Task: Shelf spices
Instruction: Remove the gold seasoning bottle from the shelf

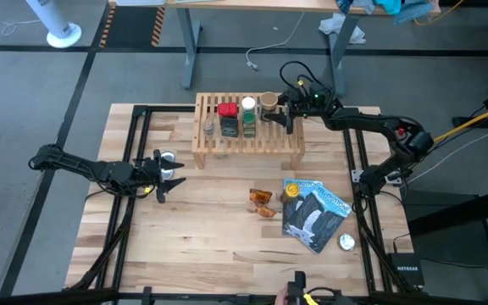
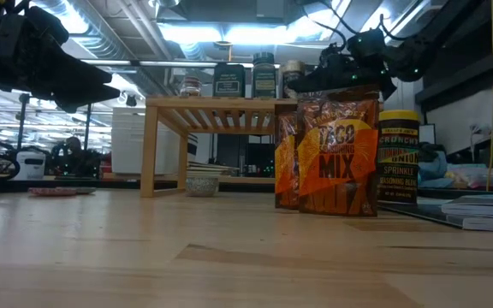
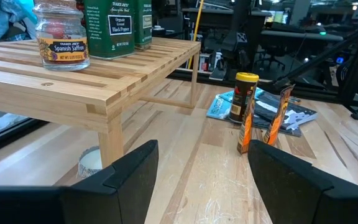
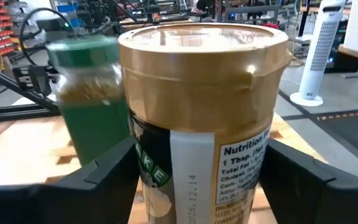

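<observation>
The light-wood shelf (image 1: 261, 140) stands at the table's far middle. On its slats stand a small saffron jar (image 3: 62, 37), a dark tin with a red top (image 1: 227, 119), a green jar with a green cap (image 1: 248, 114) and a tan-capped jar (image 4: 204, 93). My right gripper (image 1: 285, 108) is shut on the tan-capped jar. Two orange packets (image 1: 263, 203) stand upright on the table. A yellow-capped jar (image 1: 292, 191) stands beside them. My left gripper (image 1: 166, 176) hovers open near the table's left, left of the shelf. My right gripper holds the tan-capped jar by its body just below the cap (image 4: 166, 155), pinched between the two fingers (image 4: 104, 171). The fingers come level from the table's right side. The jar is upright at the shelf's right part; whether its base rests on the slats cannot be told.
Blue-and-black booklets lie flat on the table's near right, the yellow-capped jar at their far edge. Silver discs lie near my left gripper (image 1: 169, 158) and at the near right (image 1: 346, 242). A small white round thing (image 3: 92, 162) sits under the shelf.
</observation>
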